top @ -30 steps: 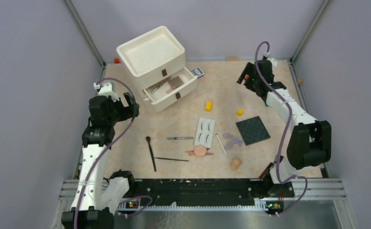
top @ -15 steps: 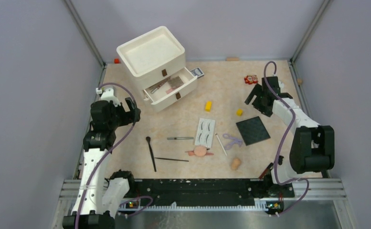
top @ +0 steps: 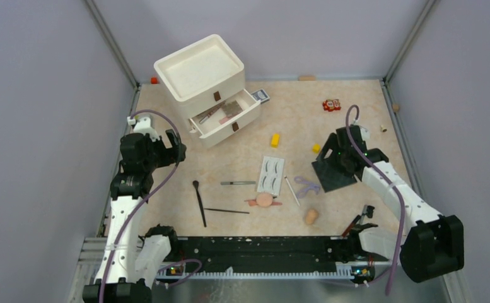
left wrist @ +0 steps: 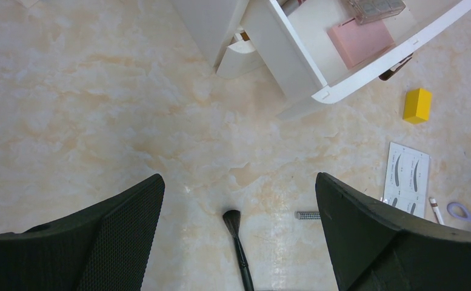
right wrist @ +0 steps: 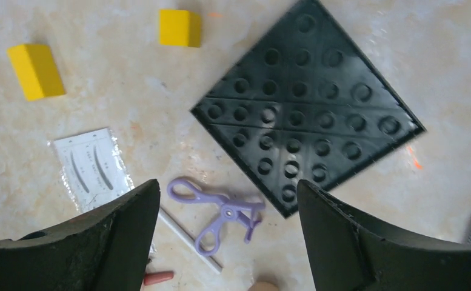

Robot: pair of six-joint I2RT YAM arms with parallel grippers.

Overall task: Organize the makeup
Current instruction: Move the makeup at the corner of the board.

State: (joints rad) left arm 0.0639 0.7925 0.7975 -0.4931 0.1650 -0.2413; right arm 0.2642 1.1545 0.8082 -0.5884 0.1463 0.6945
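Loose makeup lies mid-table: a white false-eyelash card (top: 270,174), a purple curler (top: 306,185), a white pencil (top: 291,190), a peach puff (top: 264,199), a peach sponge (top: 311,216), a grey pencil (top: 238,183) and two black brushes (top: 199,202). My right gripper (top: 328,165) hovers open over the black plate, near the curler. My left gripper (top: 173,146) hangs open and empty above the brush head (left wrist: 231,219), its jaws wide (left wrist: 239,182). The open drawer (top: 226,117) holds a pink compact (left wrist: 361,41).
A black dimpled square plate (right wrist: 308,115) lies just beyond the curler. Two yellow blocks (top: 275,139) (top: 316,148) sit behind the eyelash card (right wrist: 93,167). The white drawer unit (top: 199,76) stands back left, a card box (top: 260,95) beside it, a red item (top: 331,105) back right.
My right arm has swung from the back right corner toward the near side and now hangs over the black plate. The left arm has barely shifted.
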